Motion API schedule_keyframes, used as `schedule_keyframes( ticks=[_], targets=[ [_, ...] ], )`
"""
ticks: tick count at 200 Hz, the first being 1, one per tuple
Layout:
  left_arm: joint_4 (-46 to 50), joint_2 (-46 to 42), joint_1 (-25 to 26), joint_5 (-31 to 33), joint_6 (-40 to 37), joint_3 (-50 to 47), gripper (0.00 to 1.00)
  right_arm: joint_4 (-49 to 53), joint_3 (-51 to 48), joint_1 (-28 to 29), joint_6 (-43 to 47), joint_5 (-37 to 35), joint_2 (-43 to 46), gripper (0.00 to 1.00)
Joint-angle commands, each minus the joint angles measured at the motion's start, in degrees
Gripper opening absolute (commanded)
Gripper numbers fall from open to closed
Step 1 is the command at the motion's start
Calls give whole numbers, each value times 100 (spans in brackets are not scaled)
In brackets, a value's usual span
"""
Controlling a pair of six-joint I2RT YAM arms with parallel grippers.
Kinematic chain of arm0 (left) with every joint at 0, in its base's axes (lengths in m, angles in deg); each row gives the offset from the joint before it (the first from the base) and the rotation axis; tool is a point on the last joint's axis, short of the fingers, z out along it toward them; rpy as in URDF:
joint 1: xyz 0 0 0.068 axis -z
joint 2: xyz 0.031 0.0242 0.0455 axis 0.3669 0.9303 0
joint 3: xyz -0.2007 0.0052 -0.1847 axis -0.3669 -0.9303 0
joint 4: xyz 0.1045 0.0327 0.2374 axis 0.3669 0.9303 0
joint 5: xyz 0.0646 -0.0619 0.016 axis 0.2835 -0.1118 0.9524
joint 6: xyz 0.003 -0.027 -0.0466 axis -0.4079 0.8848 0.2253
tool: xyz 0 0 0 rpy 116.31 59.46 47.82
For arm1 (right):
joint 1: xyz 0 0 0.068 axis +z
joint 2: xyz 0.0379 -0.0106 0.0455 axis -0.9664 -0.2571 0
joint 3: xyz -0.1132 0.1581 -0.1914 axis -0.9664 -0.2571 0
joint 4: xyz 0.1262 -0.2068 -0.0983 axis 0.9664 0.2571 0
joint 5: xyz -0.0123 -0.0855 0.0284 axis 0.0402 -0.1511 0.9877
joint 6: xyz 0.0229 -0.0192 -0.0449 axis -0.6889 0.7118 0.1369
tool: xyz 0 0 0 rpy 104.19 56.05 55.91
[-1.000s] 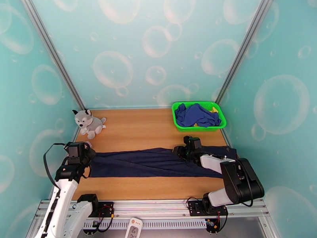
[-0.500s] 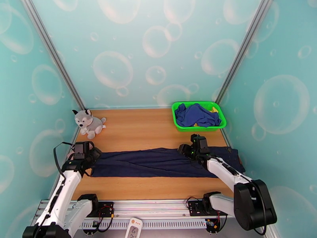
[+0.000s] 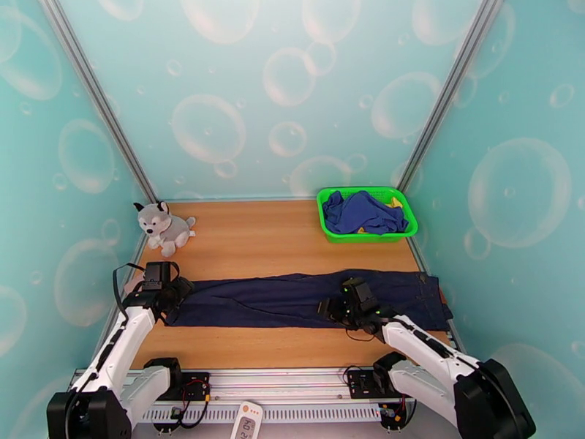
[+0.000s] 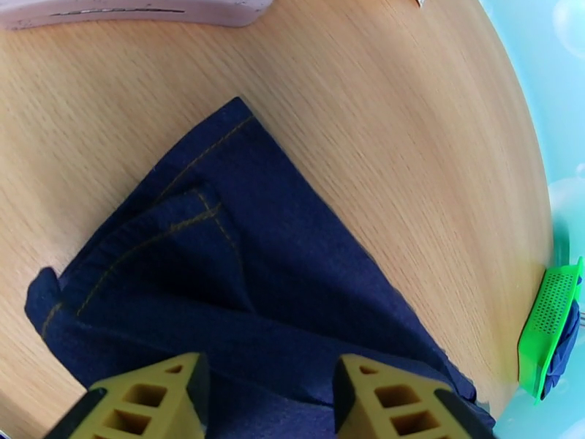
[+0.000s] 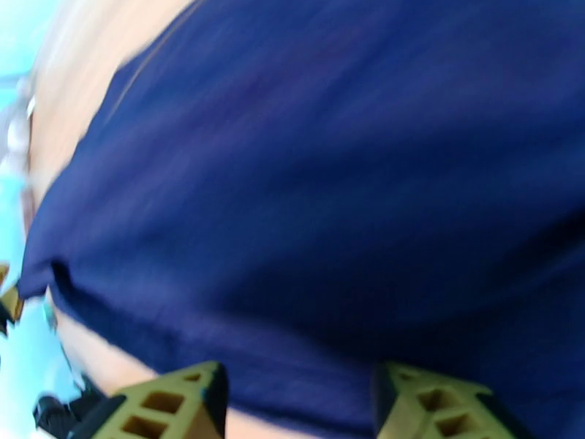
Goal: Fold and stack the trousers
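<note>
**A:** Start big. What's carrying everything?

**B:** A wooden table with bubble-printed teal walls on three sides. The trousers lie across its near half as one long flat dark navy strip. The strip runs side to side, with the waist end towards the right edge and the leg ends towards the left.

**A:** Folded at all?

**B:** The legs seem to lie one over the other, lengthways. The left wrist camera shows a leg end with orange stitching and one corner doubled over on itself. Nothing is stacked yet.

**A:** And behind them?

**B:** There's a green basket at the back right corner, well apart from the trousers. A royal-blue garment is bunched inside it with a bit of yellow showing. At the back left sits a grey and white plush husky, upright and facing the front.

**A:** Now the small parts. How about the left gripper?

**B:** The left gripper is low over the leg ends at the strip's left tip. Its yellow fingers stand apart, and flat cloth shows in the gap between them. I see nothing pinched.

**A:** Right one?

**B:** The right gripper is over the near edge of the trousers, somewhat right of the middle. That view is blurred, but the two fingers are clearly parted above the navy cloth, and nothing is clamped between them.
</note>
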Motion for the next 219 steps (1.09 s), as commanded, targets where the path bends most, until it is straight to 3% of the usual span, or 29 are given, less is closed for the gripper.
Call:
schedule_keyframes(
  ticks=[1, 69, 118, 164, 219],
  targets=[
    [100, -100, 60, 60, 89, 56, 48, 197, 250, 400, -151, -317, -135, 56],
    [739, -17, 60, 353, -207, 828, 50, 588, 1539, 1430, 1021, -1692, -1549, 57],
    [1055, 189, -15, 241, -535, 1170, 51, 616, 2215, 2218, 1736, -1937, -2569, 56],
    [966, 255, -45, 208, -583, 1182, 51, 569, 2322, 2452, 1872, -1921, -2967, 51],
    [873, 279, -54, 222, -574, 1098, 52, 638, 2319, 2472, 1986, -1970, -2899, 23]
  ],
)
